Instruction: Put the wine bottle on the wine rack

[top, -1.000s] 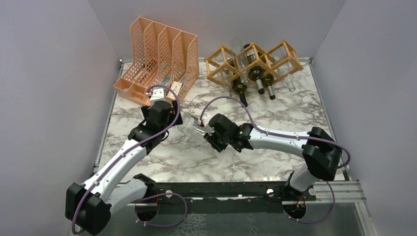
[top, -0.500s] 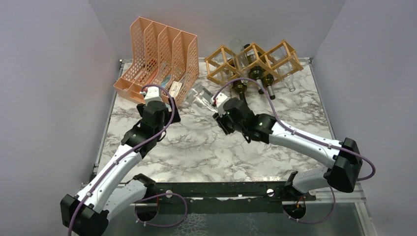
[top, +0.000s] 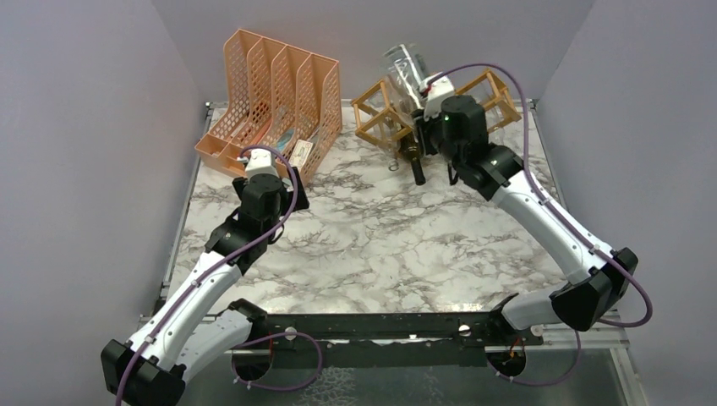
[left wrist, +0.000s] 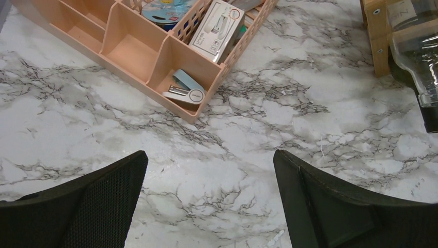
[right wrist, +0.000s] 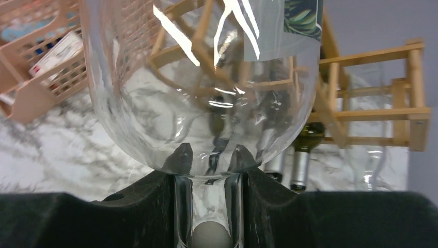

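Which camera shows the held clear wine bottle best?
Right wrist: the clear wine bottle fills it, neck clamped in the right tool. Top view shows it small, above the wine rack. Left wrist shows mostly the peach organizer and the marble surface.

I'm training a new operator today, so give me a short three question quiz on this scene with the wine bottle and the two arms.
1. True or false: the left arm's jaws are shut.
2. The right arm's jaws grip the clear wine bottle by its: A) neck B) base C) label.
3. What lies in one of the low front compartments of the peach organizer?
Key: 1 false, they stand open and empty. 2 A. 3 a light blue stapler.
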You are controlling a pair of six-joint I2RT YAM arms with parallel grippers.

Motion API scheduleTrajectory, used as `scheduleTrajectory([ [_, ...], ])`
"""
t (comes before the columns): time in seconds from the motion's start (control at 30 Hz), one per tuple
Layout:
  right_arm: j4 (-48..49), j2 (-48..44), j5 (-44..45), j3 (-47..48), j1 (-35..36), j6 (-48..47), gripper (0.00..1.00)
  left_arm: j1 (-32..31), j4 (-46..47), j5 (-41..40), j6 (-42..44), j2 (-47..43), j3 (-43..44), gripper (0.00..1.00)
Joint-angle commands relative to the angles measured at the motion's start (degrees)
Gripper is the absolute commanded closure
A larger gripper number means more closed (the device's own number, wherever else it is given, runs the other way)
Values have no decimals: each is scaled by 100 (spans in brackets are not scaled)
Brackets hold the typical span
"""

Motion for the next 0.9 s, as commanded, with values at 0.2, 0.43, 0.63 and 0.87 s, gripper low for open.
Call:
scheduleTrajectory([
  [0.2, 424, 642, -707, 1477, -1877, 208, 99, 16, 203, 607, 151, 101, 78, 1],
  [0.43, -113, 1321, -1419, 2037, -2748, 369, 99, 21, 27, 1369, -330, 605, 366, 1],
  [0.63, -484, 1812, -1791, 2475, -2877, 266, 99, 26, -117, 2200, -230, 1035, 660, 1],
  [0.87, -752, 2134, -1873, 2649, -2972, 232, 99, 42, -314, 2538, -121, 1264, 778, 1],
])
